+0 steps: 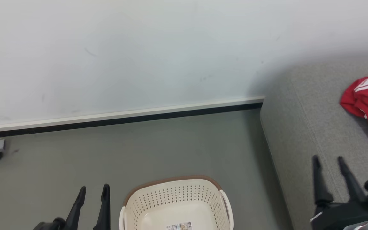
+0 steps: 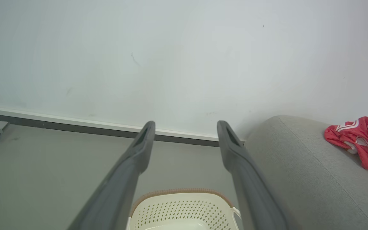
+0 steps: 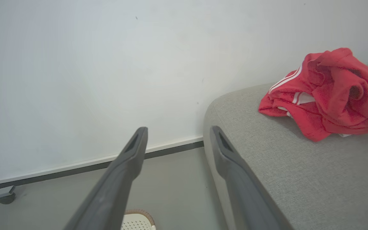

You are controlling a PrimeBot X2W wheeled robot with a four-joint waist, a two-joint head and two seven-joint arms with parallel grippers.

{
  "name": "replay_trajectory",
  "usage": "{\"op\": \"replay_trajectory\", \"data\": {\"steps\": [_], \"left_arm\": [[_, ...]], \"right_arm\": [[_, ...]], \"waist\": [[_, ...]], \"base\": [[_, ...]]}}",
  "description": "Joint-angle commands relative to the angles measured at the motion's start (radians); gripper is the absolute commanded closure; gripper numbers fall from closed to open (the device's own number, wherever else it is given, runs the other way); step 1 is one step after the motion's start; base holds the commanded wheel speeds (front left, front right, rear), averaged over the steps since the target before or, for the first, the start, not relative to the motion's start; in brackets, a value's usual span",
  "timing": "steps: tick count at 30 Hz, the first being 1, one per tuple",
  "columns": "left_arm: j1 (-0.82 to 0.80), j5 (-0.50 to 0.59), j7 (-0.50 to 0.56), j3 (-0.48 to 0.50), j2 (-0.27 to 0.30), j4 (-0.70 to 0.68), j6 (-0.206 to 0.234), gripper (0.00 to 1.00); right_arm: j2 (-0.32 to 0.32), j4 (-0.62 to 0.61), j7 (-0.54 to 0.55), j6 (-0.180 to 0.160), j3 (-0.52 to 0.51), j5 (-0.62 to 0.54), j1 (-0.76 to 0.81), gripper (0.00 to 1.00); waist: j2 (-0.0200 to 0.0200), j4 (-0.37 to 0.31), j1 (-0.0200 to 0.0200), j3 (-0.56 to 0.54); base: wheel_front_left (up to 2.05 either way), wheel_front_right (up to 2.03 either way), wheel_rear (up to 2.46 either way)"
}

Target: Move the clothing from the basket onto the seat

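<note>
Left hand (image 1: 94,187) and right hand (image 1: 327,157), jaws wide apart, empty

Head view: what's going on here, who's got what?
Nothing is being held. The red clothing lies crumpled on the grey seat. The basket stands on the floor beside the seat, and the part of it in view holds no clothing. The left gripper hangs open next to the basket. The right gripper hangs open over the seat, apart from the clothing.
</note>
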Motion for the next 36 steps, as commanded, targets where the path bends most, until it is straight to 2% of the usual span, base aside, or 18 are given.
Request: {"op": "replay_trajectory", "data": {"steps": [1, 9, 17, 21, 36], "left_arm": [[0.032, 0.022, -0.004, 0.02, -0.002, -0.006, -0.014, 0.0], [0.106, 0.073, -0.004, 0.113, -0.023, -0.022, -0.077, 0.0], [0.163, 0.134, -0.004, 0.162, -0.033, -0.016, -0.098, 0.0], [0.177, 0.164, -0.004, 0.168, -0.037, -0.006, -0.122, 0.0], [0.156, 0.183, -0.004, 0.186, -0.075, 0.015, -0.149, 0.0]], "right_arm": [[0.008, 0.002, -0.015, 0.001, 0.026, 0.005, 0.023, 0.0], [0.037, 0.053, -0.077, 0.0, 0.118, -0.002, 0.085, 0.0], [0.057, 0.09, -0.104, 0.0, 0.152, -0.035, 0.117, 0.0], [0.064, 0.099, -0.095, 0.0, 0.144, -0.052, 0.136, 0.0], [0.071, 0.099, -0.099, 0.0, 0.164, -0.064, 0.126, 0.0]], "waist": [[0.0002, 0.034, 0.0002, -0.035], [0.0002, 0.053, 0.0002, -0.052], [0.0002, 0.039, 0.0002, -0.059], [0.0002, 0.034, 0.0002, -0.057], [0.0002, 0.029, 0.0002, -0.054]], "base": [[0.0, 0.0, 0.0], [0.0, 0.0, 0.0], [0.0, 0.0, 0.0], [0.0, 0.0, 0.0], [0.0, 0.0, 0.0]]}}
